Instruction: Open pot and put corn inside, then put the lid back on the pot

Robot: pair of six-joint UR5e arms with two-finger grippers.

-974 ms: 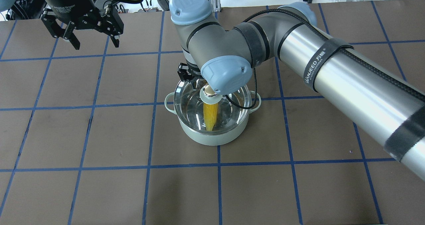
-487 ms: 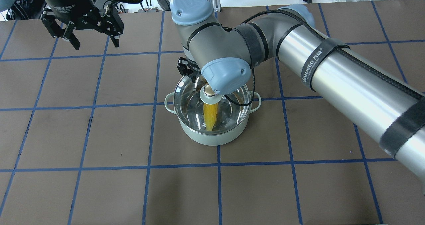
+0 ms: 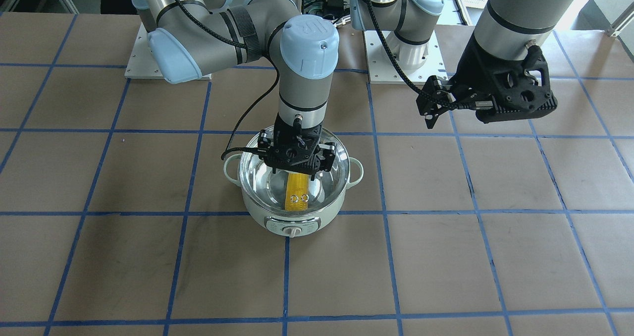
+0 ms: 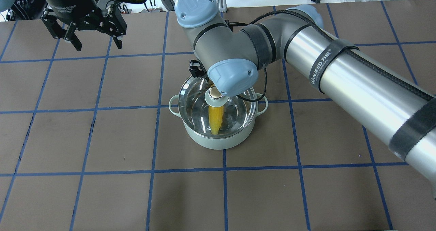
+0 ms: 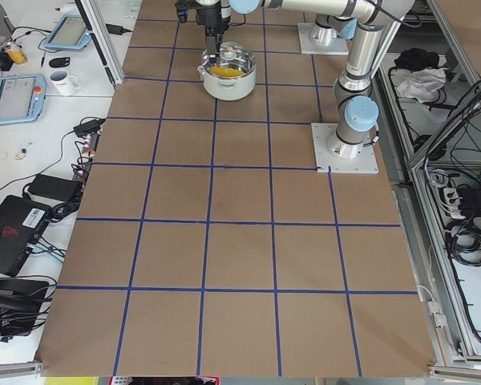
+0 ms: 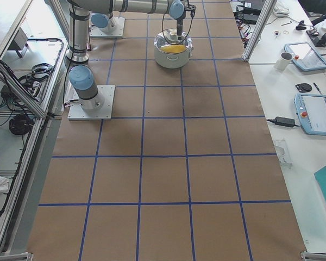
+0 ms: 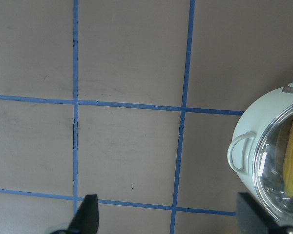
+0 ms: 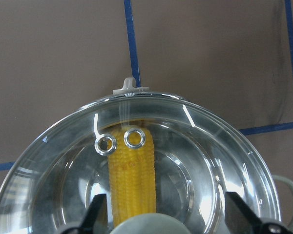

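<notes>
**Lid sitting on the pot, corn inside, both grippers gaping**

I am looking at the pot (image 4: 218,140) sitting near the middle of the table (image 4: 102,139), with its dial facing away from the robot. The lid (image 4: 235,111) is lying flat on the pot's rim. Through the glass I am seeing the corn (image 4: 215,120) lying on the steel bottom, partly under the knob (image 4: 214,93). In the right wrist view the lid's two vent holes (image 8: 107,144) are showing just over one end of the corn.

The right gripper (image 8: 164,200) is hanging straight above the knob with its fingers (image 8: 98,207) spread wide to either side, gripping nothing.

The left gripper (image 4: 99,47) is hovering well apart from the pot, over the far left part of the table. It is also gaping wide and carrying nothing.
</notes>
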